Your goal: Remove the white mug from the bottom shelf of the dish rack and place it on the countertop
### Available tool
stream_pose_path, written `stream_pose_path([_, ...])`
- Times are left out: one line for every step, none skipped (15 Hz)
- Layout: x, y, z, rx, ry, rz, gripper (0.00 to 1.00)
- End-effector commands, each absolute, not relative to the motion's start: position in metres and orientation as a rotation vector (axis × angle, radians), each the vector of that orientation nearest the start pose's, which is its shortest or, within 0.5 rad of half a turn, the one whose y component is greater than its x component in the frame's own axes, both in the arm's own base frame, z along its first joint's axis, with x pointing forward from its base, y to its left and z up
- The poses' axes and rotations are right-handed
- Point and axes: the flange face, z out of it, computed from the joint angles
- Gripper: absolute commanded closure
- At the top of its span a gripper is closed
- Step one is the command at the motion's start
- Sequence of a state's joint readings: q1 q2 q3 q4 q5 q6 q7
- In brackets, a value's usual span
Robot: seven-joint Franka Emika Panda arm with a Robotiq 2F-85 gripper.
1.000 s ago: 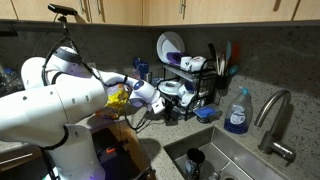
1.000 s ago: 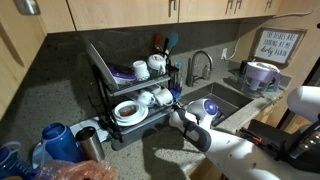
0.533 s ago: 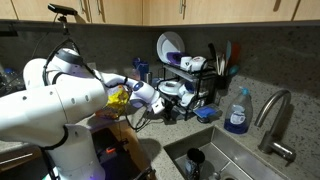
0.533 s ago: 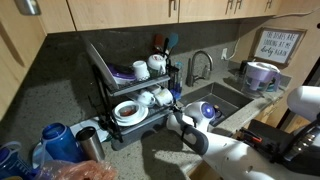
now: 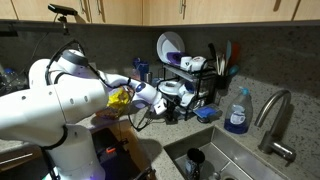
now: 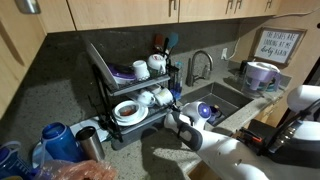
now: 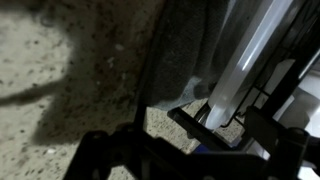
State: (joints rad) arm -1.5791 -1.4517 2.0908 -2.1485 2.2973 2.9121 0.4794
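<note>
Just ahead of my tool [image 6: 176, 112], jaws apart and empty, the white mug [image 6: 162, 97] sits on the bottom shelf [image 6: 150, 123] of the dish rack [image 6: 100, 70]. Rack wires crowd close, so I judge a finger could snag one or nudge the mug aside.

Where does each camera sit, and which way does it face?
An exterior view: beside the arm, facing the dish rack, sink at right.
An exterior view: high, facing the dish rack's front; arm enters lower right.
Wrist view: close on countertop and dish rack wire; fingers blurred at bottom.
Both exterior views share dish rack, faucet, gripper.
</note>
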Motion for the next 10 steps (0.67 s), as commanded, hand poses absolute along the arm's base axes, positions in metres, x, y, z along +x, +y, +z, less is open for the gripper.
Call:
stream_pose_path([0.49, 0.091, 0.131, -1.804, 1.866, -1.189, 0.0])
stream_pose_path([0.489, 0.091, 0.134, -1.802, 1.869, -1.184, 0.0])
stream_pose_path([0.488, 0.09, 0.137, -1.801, 1.872, -1.18, 0.0])
stream_pose_path([0.487, 0.089, 0.141, -1.797, 1.874, -1.178, 0.0])
stream_pose_path([0.487, 0.089, 0.144, -1.794, 1.877, -1.171, 0.0])
stream_pose_path([0.487, 0.088, 0.146, -1.798, 1.882, -1.167, 0.0])
stream_pose_path([0.486, 0.087, 0.149, -1.8, 1.887, -1.16, 0.0])
stream_pose_path([0.485, 0.087, 0.152, -1.808, 1.887, -1.152, 0.0])
stream_pose_path([0.485, 0.087, 0.155, -1.813, 1.887, -1.152, 0.0])
stream_pose_path([0.486, 0.086, 0.16, -1.813, 1.887, -1.154, 0.0])
